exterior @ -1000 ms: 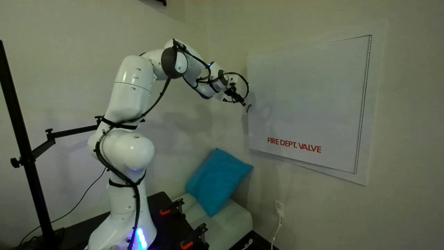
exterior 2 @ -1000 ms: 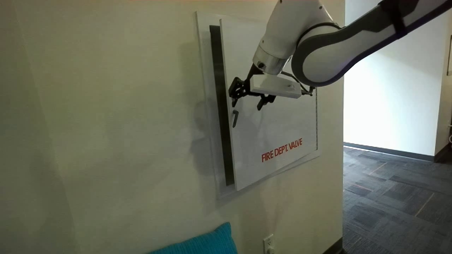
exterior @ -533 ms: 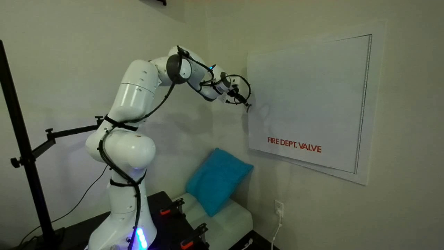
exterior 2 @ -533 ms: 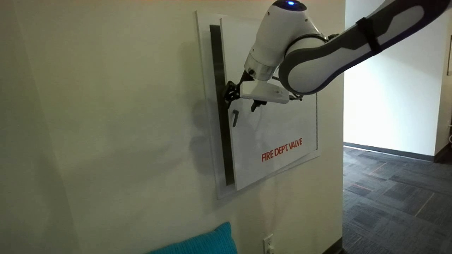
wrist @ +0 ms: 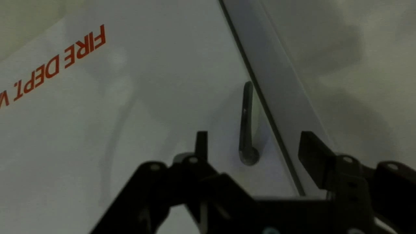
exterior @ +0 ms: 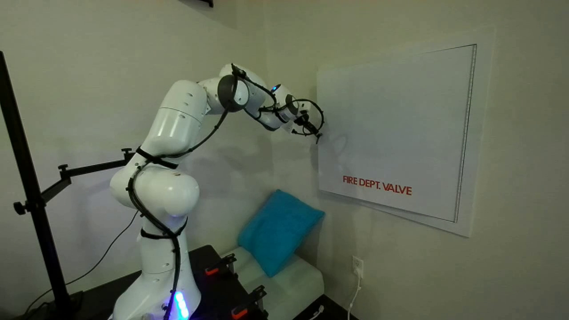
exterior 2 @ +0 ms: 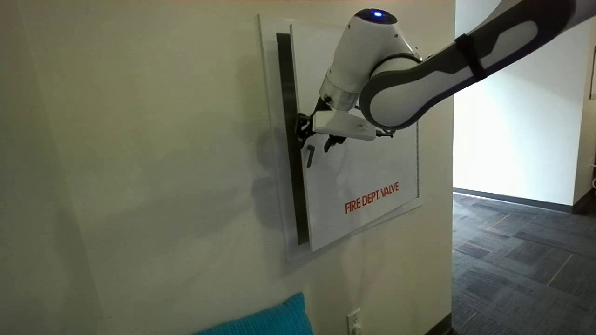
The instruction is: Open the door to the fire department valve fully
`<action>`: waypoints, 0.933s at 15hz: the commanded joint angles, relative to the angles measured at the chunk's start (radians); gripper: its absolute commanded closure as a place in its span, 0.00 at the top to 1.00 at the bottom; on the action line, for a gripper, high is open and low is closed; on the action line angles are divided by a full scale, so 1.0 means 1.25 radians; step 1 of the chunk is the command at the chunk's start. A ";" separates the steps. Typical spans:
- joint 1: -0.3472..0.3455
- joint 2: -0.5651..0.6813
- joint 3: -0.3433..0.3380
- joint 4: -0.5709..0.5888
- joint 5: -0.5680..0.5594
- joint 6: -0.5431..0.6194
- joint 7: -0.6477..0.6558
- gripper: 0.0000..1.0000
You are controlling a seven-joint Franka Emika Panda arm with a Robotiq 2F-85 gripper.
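The white door [exterior: 395, 111] with red "FIRE DEPT. VALVE" lettering stands slightly ajar. It also shows in an exterior view [exterior 2: 363, 163], with a dark gap [exterior 2: 291, 139] along its handle-side edge. A small dark lever handle [exterior 2: 310, 156] sits near that edge and shows in the wrist view [wrist: 246, 120]. My gripper [wrist: 253, 138] is open and empty in the wrist view. Its fingers [wrist: 201, 143] stand on either side of the handle's pivot end, apart from it. In both exterior views the gripper [exterior: 318, 134] [exterior 2: 314, 146] is at the handle's upper end. Depth to the door is unclear.
The white door frame [exterior 2: 279, 195] borders the door on the wall. A blue pillow [exterior: 281, 233] rests on a pale seat [exterior: 289, 284] below. A wall outlet [exterior: 357, 265] with a cable is under the door. A black stand [exterior: 31, 186] is behind the arm.
The arm has lowered and reached closer to the handle, so the open gripper now stands at its upper end. The door and handle have not visibly moved.
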 commanded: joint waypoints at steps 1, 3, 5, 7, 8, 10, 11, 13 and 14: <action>-0.004 0.017 -0.006 0.030 0.042 -0.011 -0.039 0.45; -0.006 0.021 -0.010 0.032 0.050 -0.011 -0.051 0.42; -0.007 0.027 -0.016 0.039 0.051 -0.008 -0.055 0.44; -0.008 0.035 -0.021 0.048 0.052 -0.004 -0.063 0.44; -0.008 0.039 -0.021 0.053 0.054 -0.003 -0.065 0.46; -0.010 0.049 -0.018 0.067 0.059 0.000 -0.070 0.45; -0.010 0.055 -0.019 0.074 0.061 0.001 -0.071 0.42; -0.011 0.064 -0.017 0.088 0.069 0.002 -0.076 0.22; -0.010 0.069 -0.016 0.096 0.074 0.005 -0.080 0.12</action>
